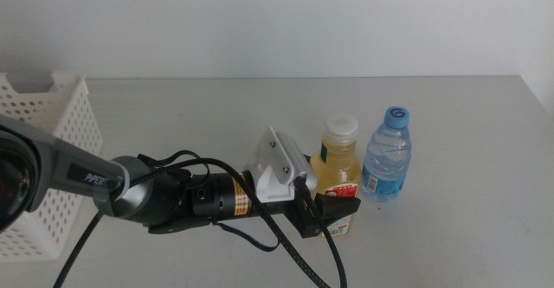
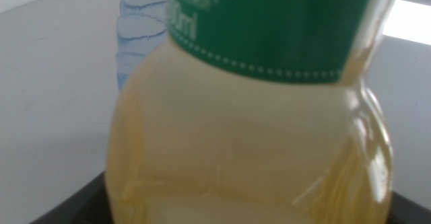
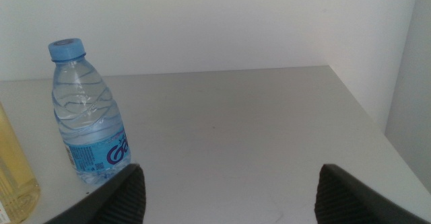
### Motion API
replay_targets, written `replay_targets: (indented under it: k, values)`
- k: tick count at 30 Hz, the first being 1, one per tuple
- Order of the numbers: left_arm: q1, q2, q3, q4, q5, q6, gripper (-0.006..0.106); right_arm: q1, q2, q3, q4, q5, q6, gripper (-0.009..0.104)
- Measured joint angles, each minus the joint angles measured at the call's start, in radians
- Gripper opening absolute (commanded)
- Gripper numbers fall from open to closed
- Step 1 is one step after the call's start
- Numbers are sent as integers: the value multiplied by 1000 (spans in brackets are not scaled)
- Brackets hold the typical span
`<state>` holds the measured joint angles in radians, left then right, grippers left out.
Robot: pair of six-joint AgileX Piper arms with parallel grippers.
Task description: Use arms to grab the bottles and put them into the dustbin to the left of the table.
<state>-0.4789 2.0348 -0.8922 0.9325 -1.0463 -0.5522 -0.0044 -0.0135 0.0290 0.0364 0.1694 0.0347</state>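
Left arm extends across the middle view, its gripper (image 1: pixel 333 214) open. Right gripper (image 3: pixel 229 194) waits, jaws partly open.

overhead view, wrist close-ups (water bottle (image 1: pixel 387 155) shared)

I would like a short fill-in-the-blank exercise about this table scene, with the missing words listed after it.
1. The left gripper is at the ____ juice bottle.
2. The water bottle has a ____ cap.
3. The white basket stands at the table's ____ side in the middle view.
4. The right gripper is ____, holding nothing.

Missing words: yellow; blue; left; open
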Motion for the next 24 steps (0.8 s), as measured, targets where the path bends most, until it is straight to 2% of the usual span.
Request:
replay_targets:
  k: [3,6,12,13,15,18,24]
  values:
    - [-1,0,0,-12,0,5,86,0,0,0,0,0,0,64]
    - [-2,0,-2,-12,0,10,72,0,0,0,0,0,0,64]
    - [-4,0,-11,-15,6,11,30,0,0,0,0,0,0,64]
    - [-4,0,-11,-15,8,7,17,0,0,0,0,0,0,64]
    - [-4,-1,-14,-15,13,-7,9,0,0,0,0,0,0,64]
    - [-7,-30,-14,-3,67,-39,4,0,0,0,0,0,0,64]
    - [-10,-198,-6,45,371,-115,5,0,0,0,0,0,0,64]
